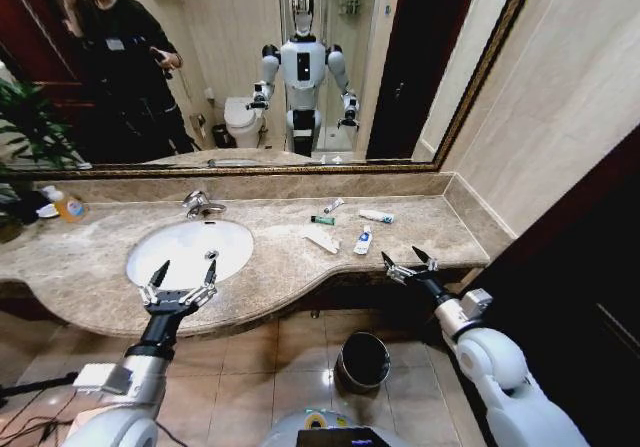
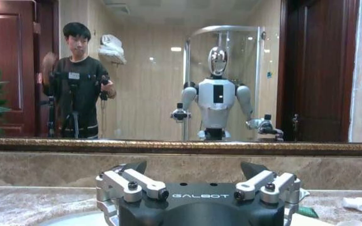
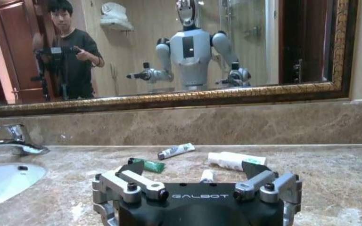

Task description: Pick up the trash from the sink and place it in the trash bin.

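- The sink [image 1: 190,250] is a white oval basin set in the marble counter [image 1: 400,229]; nothing lies in its bowl as far as the head view shows, and the chrome faucet [image 1: 200,204] stands at its back edge.
- The trash lies on the counter to the right of the sink, not in it: a flat white paper scrap [image 1: 322,239] nearest the basin, a white tube with blue marks [image 1: 363,239] just beside it, a dark green tube [image 1: 323,220] and a small white tube [image 1: 334,205] behind, and a larger white tube [image 1: 377,216] farther right.
- The trash bin [image 1: 362,360] stands on the tiled floor below the counter's front edge; its inside looks dark, contents cannot be told.
- An orange-liquid bottle [image 1: 66,205] stands at the counter's far left.
- The left gripper [image 1: 180,275] hangs over the sink's front rim, fingers spread wide, holding nothing.
- The right gripper [image 1: 409,260] hovers at the counter's front edge, near the blue-marked tube, fingers likewise spread and empty.
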{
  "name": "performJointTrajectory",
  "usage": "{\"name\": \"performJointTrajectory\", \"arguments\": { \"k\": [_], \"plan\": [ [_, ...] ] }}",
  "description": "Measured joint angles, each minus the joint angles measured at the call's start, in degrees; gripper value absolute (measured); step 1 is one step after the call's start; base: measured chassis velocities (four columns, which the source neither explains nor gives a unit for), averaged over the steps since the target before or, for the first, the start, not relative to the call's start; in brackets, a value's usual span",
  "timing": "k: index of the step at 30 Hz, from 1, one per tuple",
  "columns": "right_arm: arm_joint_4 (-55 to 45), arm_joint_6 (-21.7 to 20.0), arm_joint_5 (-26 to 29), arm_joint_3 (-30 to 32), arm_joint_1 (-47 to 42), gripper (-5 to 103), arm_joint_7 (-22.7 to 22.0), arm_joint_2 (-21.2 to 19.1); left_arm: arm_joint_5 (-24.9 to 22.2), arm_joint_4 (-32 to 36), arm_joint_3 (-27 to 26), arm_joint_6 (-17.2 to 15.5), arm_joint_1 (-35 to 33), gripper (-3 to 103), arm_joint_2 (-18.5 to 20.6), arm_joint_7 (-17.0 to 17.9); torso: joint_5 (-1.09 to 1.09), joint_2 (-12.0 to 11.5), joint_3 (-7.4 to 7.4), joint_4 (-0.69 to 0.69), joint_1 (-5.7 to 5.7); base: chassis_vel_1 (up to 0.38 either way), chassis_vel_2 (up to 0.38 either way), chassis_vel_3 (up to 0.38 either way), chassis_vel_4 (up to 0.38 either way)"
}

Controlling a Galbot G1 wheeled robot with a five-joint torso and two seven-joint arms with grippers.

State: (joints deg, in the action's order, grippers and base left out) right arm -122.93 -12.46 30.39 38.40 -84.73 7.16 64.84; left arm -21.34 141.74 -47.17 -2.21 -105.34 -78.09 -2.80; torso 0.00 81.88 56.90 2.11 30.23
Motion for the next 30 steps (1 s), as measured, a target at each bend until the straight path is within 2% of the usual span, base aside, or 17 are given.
{"name": "performJointTrajectory", "arguments": {
  "k": [6,12,19,30],
  "plan": [
    [2.18,0.47,-0.05,0.04,1.36,100,1.07,-0.17,0.00,0.00,0.00,0.00,0.00,100,0.00,0.00,0.00,0.00,0.00,0.00,0.00,0.000,0.000,0.000,0.000],
    [5.31,0.39,-0.58,-2.56,4.68,100,0.92,-1.36,0.00,0.00,0.00,0.00,0.00,100,0.00,0.00,0.00,0.00,0.00,0.00,0.00,0.000,0.000,0.000,0.000],
    [8.89,-1.23,-0.77,-7.23,10.92,100,-3.76,-0.89,0.00,0.00,0.00,0.00,0.00,100,0.00,0.01,-0.01,0.00,0.00,0.01,0.00,0.000,0.000,0.000,0.000],
    [9.73,-1.52,-1.94,-9.97,10.46,100,-5.54,0.65,0.00,0.00,0.00,0.00,0.00,100,0.00,0.01,-0.01,0.00,0.00,-0.01,0.00,0.000,0.000,0.000,0.000]
  ]
}}
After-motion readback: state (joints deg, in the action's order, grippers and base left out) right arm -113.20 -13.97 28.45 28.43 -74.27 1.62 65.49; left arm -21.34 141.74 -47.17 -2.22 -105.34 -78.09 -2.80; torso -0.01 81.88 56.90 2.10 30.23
